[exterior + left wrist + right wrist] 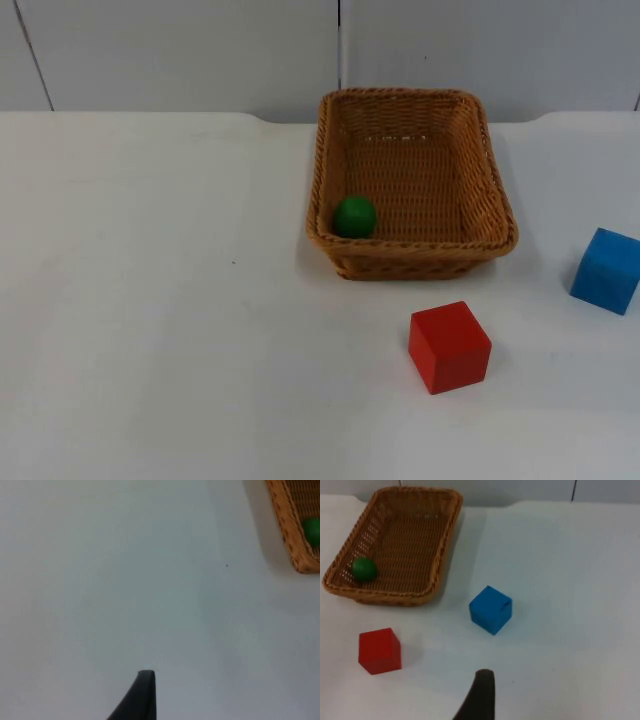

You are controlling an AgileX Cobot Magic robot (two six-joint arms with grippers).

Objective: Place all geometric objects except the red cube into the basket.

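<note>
The right claw [479,695] hangs above the bench [150,300]; I cannot tell its state, nor the left claw's [142,697]. The blue cube [490,609], at 12 o'clock from it, remains outside. The green ball [355,216] already lies in the basket [497,195]; the red cube [449,346] stays.

blue cube [606,270] cut by frame edge
</note>
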